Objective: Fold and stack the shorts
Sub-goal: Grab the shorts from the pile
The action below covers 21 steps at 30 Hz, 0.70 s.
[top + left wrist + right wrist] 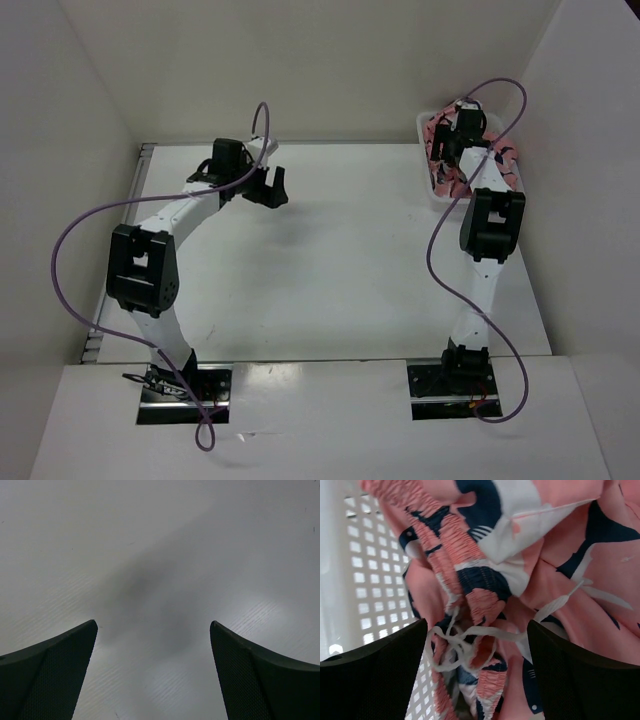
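The coral-pink shorts (440, 150) with navy-and-white shapes lie bunched in the white mesh basket (428, 196) at the table's far right. In the right wrist view the shorts (520, 555) fill the frame, gathered waistband and white drawstring (470, 640) between the fingers. My right gripper (477, 645) is open, its fingers down either side of the bunched waistband inside the basket. In the top view it (462, 128) sits over the basket. My left gripper (266, 188) is open and empty above bare table at the back left; its view shows only table (155, 580).
The basket's mesh wall (365, 580) is close on the left of the right fingers. White walls enclose the table on the left, back and right. The table's left edge has a metal strip (140, 170).
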### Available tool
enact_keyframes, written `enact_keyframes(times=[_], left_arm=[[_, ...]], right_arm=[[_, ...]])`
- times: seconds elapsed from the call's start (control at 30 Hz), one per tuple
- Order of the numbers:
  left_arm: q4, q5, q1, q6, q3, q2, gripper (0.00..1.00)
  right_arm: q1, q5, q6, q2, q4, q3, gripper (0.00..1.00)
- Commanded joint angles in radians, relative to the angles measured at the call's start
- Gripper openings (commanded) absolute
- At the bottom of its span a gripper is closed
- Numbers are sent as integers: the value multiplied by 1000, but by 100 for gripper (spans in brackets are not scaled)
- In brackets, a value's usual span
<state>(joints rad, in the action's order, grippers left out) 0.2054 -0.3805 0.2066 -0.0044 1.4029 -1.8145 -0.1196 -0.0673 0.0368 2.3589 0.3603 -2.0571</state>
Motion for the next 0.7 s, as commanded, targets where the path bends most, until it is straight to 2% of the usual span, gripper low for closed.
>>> enact_keyframes(times=[0.0,0.07,0.23,0.3,0.33,0.43,0.53,0.67], left_arm=[[-3,34,20,4,15,18,100],[6,43,33,4,5,18,100],[6,75,63,4,-4,27,100],[6,75,74,4,-15,27,100],[6,86,74,4,-15,38,100],[6,86,85,4,-24,63,100],[-4,97,85,4,-24,76,100],[-23,118,85,4,-45,147,100]], right_arm=[[-9,15,-37,34,-18,-74,85],[-9,15,-26,54,-18,-74,80],[-9,-5,-2,89,-18,-64,51],[-9,-15,8,89,-18,-64,36],[-18,-16,8,89,-18,-64,21],[-18,-78,29,41,-46,-64,0],[-18,-137,48,-21,-57,-113,0],[-18,-146,38,-203,-80,-172,0]])
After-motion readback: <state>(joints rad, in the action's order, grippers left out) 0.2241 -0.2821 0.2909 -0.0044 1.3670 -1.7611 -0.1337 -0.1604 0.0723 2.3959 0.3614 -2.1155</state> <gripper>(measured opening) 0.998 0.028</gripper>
